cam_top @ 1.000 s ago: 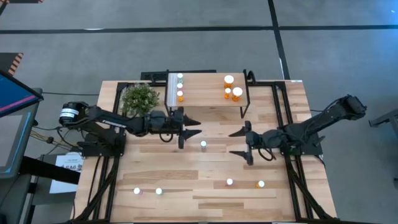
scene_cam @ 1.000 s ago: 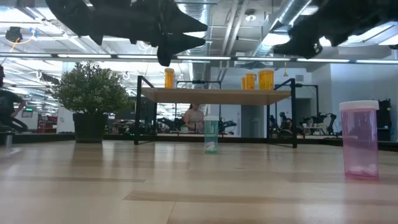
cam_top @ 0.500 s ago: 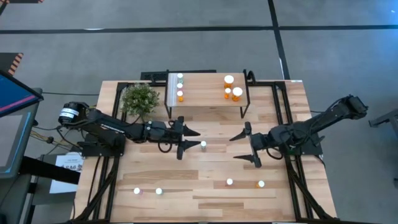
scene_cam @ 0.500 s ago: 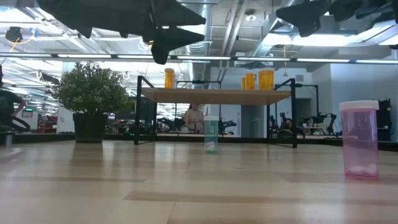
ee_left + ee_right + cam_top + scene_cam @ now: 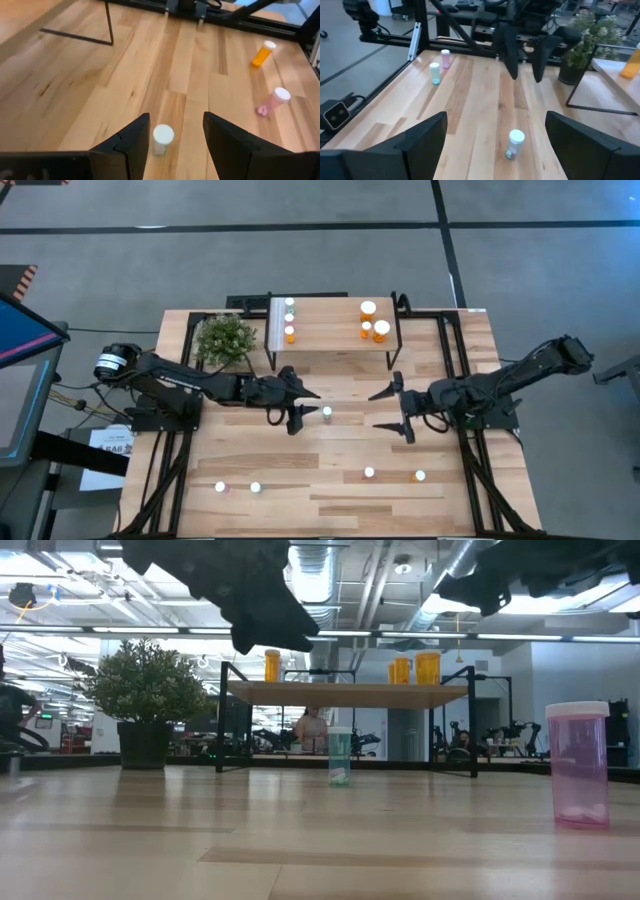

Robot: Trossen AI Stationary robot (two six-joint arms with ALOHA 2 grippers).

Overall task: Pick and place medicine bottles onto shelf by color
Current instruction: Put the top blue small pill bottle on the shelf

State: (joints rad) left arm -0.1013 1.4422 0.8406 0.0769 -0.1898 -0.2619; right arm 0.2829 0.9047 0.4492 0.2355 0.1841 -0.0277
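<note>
High view: the left hand (image 5: 303,409), fingers spread and empty, hovered just beside the upright green white-capped medicine bottle (image 5: 326,414) mid-counter; the wide-open right hand (image 5: 392,411) was farther off.

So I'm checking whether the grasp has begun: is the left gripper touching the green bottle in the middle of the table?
Apart. The low view shows the left gripper hanging well above the green bottle, which stands alone on the table.

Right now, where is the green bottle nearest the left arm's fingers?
In the high view the green bottle stands upright mid-table, in front of the shelf, just beyond the open left gripper and not yet between its fingers.
</note>
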